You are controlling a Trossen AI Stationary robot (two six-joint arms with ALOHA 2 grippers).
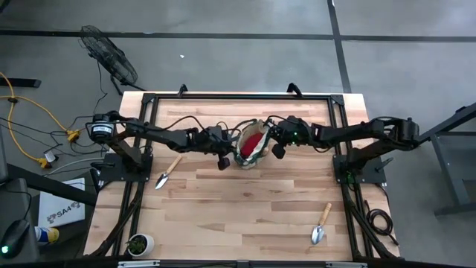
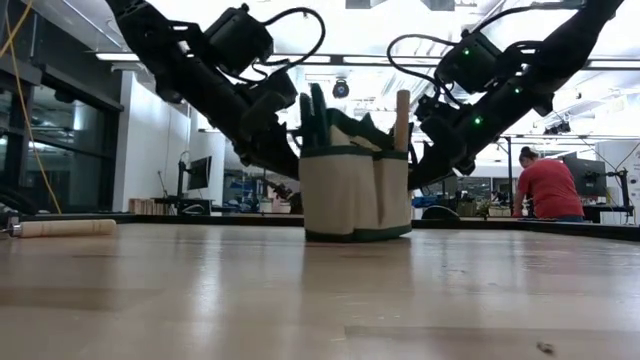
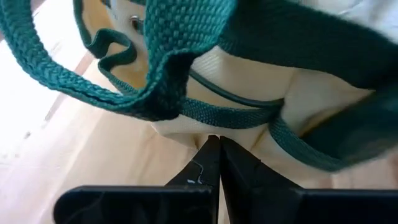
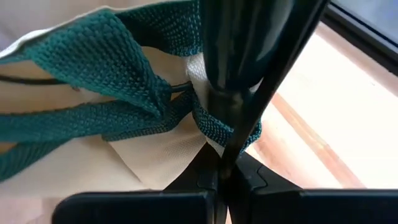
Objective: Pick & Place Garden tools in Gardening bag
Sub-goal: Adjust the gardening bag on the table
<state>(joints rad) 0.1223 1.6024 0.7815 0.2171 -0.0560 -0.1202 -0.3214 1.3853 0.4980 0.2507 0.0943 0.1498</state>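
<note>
The only writing I can read is "SA4" on a white box (image 1: 62, 211) on the floor, off the worktop's (image 1: 245, 201) left edge.

Nearest me on the worktop, a wooden-handled trowel (image 1: 320, 225) lies near the front right corner, well apart from everything else. A small white pot (image 1: 140, 243) with a plant sits at the front left corner. Farther in, a second trowel (image 1: 166, 173) lies on the left side, blade toward me.

In the middle of the worktop the gardening bag (image 1: 251, 146) stands upright, beige with green trim, something red showing inside it from above. In the level view a wooden handle (image 2: 402, 118) sticks up out of its top.

Both arms stretch inward and slope down to the bag from opposite sides. The left claw (image 3: 216, 155) is clenched, fingertips pressed together with nothing between them, right at the bag's beige wall under a green strap. The right claw (image 4: 225, 163) is clenched too, just beside the bag's green webbing, with a dark rod-like shape running between the camera and the bag.

Beyond the worktop, a person in a red top (image 2: 546, 186) sits in the room, and a fan (image 1: 108, 53) stands on the floor.
</note>
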